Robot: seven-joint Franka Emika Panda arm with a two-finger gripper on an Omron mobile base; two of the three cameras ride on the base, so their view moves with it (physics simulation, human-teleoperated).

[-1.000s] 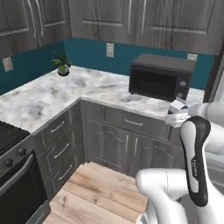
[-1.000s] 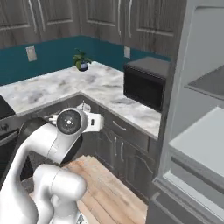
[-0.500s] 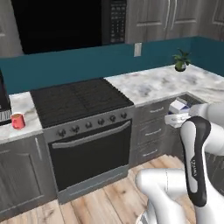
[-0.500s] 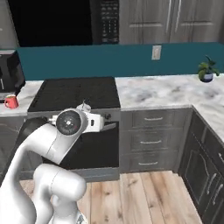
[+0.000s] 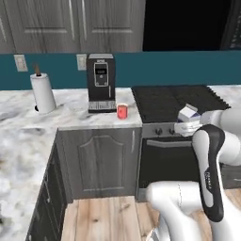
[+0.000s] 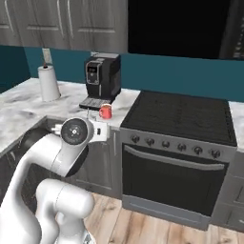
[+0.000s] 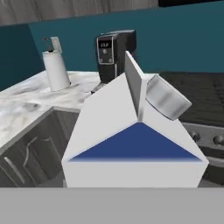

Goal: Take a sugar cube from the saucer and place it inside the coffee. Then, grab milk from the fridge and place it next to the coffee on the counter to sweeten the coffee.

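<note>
My gripper point(image 5: 187, 123) is shut on the milk point(image 5: 188, 114), a small white gable-top carton, and holds it in the air in front of the stove. In the hand view the milk point(image 7: 135, 144) sits close up, with a blue triangle on its side and a grey cap, and it hides the fingertips. The coffee point(image 5: 122, 111), a small red cup, stands on the marbled counter point(image 5: 70, 113) just right of the black coffee machine point(image 5: 101, 82), left of and beyond the carton. The same coffee point(image 6: 105, 111) stands near the counter's front edge. The saucer and the fridge are out of view.
A black stove point(image 5: 174, 101) with an oven below adjoins the counter on the right. A paper towel roll point(image 5: 43, 92) stands left of the coffee machine. Dark grey cabinets hang above, and the counter turns a corner toward the near left point(image 5: 19, 155).
The base has turned, so both base views swung from the microwave corner past the stove to the coffee machine. The carton has stayed in the gripper throughout.
</note>
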